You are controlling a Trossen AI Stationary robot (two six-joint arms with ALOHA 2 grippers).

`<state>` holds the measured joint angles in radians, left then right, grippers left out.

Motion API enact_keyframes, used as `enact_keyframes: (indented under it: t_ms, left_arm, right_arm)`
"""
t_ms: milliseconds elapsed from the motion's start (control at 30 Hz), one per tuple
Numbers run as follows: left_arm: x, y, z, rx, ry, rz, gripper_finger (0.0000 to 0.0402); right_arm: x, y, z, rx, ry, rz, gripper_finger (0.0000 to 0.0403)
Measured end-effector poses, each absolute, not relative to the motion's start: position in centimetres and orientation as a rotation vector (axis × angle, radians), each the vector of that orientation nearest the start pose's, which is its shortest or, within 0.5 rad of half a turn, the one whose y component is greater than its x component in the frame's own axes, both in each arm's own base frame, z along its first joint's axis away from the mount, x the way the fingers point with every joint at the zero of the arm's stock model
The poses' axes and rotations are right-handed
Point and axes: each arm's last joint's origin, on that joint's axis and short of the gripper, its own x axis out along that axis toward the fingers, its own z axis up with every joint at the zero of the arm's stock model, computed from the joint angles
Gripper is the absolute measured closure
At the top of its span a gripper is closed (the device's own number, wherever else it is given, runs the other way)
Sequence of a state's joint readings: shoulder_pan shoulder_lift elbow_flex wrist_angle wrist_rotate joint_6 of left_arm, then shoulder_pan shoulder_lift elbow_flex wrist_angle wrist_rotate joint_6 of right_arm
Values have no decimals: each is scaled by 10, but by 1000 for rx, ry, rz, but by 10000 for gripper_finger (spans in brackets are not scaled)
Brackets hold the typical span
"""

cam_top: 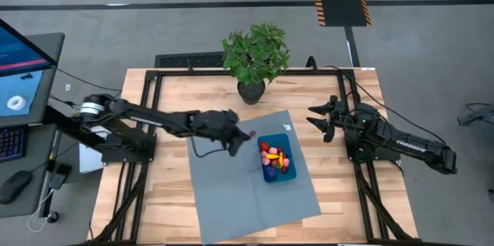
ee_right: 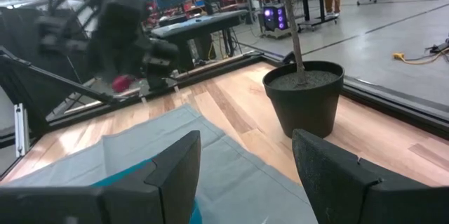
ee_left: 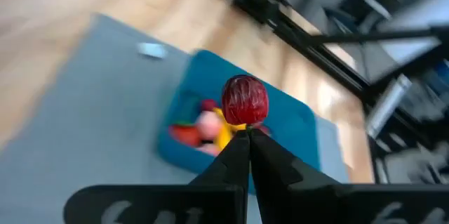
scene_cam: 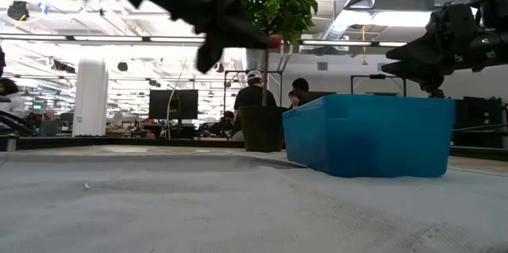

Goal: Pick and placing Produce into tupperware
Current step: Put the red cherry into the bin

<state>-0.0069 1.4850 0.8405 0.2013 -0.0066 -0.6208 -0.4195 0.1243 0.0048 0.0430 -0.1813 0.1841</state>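
Note:
My left gripper (cam_top: 245, 133) hovers over the grey mat just left of the blue tupperware (cam_top: 277, 161), shut on a small round dark-red fruit (ee_left: 245, 100), also seen as the red fruit (ee_right: 121, 82) in the right wrist view. The tupperware (ee_left: 295, 122) rests flat on the mat and holds several red, pink and yellow toy pieces (cam_top: 273, 157). In the low view the tupperware (scene_cam: 369, 136) stands on the mat, and the left gripper (scene_cam: 238, 31) hangs high above it. My right gripper (cam_top: 318, 119) waits open at the table's right side. My left gripper pinches the dark-red fruit at its lower edge (ee_left: 244, 122) between the free ends of its two fingers (ee_left: 235, 155). The fruit is lifted clear of the mat, sticking out past the fingertips, above the mat beside the tupperware.
A potted leafy plant (cam_top: 255, 57) stands at the table's far edge, behind the mat. The grey mat (cam_top: 231, 192) covers the table's middle, with bare wood (cam_top: 170, 115) to its left and right. A small pale tag (ee_left: 151, 50) lies on the mat near the tupperware.

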Motion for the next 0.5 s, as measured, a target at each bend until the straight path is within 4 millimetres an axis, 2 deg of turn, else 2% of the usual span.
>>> enact_keyframes:
  t_ms: [233, 500]
  left_arm:
    - [378, -17, 213, -531, 557, -91, 401]
    - [419, -31, 195, -506, 629, -113, 401]
  right_arm:
    - [97, -38, 159, 206, 50, -244, 154]
    - [97, -38, 159, 206, 51, -244, 154]
